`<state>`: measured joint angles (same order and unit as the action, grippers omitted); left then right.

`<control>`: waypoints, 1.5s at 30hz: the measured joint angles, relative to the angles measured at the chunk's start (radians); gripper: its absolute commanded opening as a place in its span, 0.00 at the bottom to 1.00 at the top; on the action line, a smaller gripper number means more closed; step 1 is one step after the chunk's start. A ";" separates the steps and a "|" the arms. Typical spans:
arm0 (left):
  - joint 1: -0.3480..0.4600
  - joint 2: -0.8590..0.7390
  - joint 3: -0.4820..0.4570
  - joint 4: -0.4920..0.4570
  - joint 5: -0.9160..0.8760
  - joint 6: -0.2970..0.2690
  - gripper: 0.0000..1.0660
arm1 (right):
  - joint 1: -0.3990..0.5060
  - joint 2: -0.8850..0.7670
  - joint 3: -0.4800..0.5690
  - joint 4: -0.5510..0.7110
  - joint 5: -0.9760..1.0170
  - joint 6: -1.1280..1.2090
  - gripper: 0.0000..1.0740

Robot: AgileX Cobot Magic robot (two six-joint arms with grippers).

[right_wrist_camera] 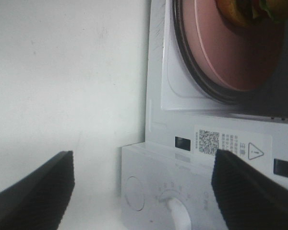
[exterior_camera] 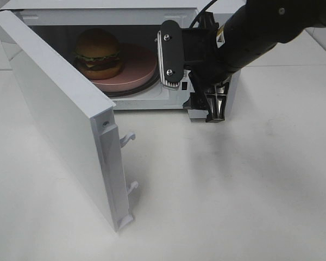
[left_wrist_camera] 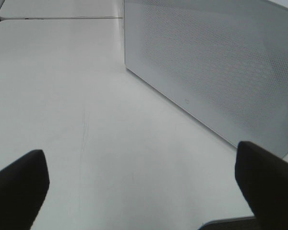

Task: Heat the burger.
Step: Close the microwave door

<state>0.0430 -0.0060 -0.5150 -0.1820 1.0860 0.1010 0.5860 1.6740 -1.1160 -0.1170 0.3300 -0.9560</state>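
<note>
Burger (exterior_camera: 98,53) sits inside the microwave (exterior_camera: 152,101) on a pink plate (exterior_camera: 135,72), toward the plate's left side in the high view. The plate rests on a dark ring on the cavity floor. Door (exterior_camera: 60,130) stands wide open, swung out to the left over the bench (exterior_camera: 233,190). 2 latch hooks show on its free edge.

Right end effector (exterior_camera: 212,111) hangs in front of the microwave's right-hand control strip, pointing down, clear of burger and plate. In the right wrist view its 2 fingers (right_wrist_camera: 33,196) are spread wide with nothing between them. Beneath them lie the dial (right_wrist_camera: 177,213), a QR label (right_wrist_camera: 209,141) and the plate's rim, with a sliver of burger at the frame edge.

Left end effector (left_wrist_camera: 144,191), left wrist view: 2 fingers spread wide, empty, over bare bench. A white perforated panel (left_wrist_camera: 221,72) stands near it. This panel is the door.
</note>
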 measured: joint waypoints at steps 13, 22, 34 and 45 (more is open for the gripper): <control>0.000 0.000 0.000 0.000 0.000 0.000 0.92 | 0.000 -0.172 0.148 0.000 0.033 0.359 0.71; 0.000 0.000 0.000 0.000 0.000 0.000 0.92 | 0.000 -0.293 0.212 0.000 0.204 0.738 0.71; 0.000 0.000 0.000 0.000 0.000 0.000 0.92 | 0.000 -0.420 0.212 0.000 0.514 0.956 0.71; 0.000 0.000 0.000 0.000 0.000 0.000 0.92 | 0.000 -0.556 0.212 0.000 0.696 0.975 0.71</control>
<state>0.0430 -0.0060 -0.5150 -0.1820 1.0860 0.1010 0.5860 1.1180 -0.9040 -0.1170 1.0260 0.0190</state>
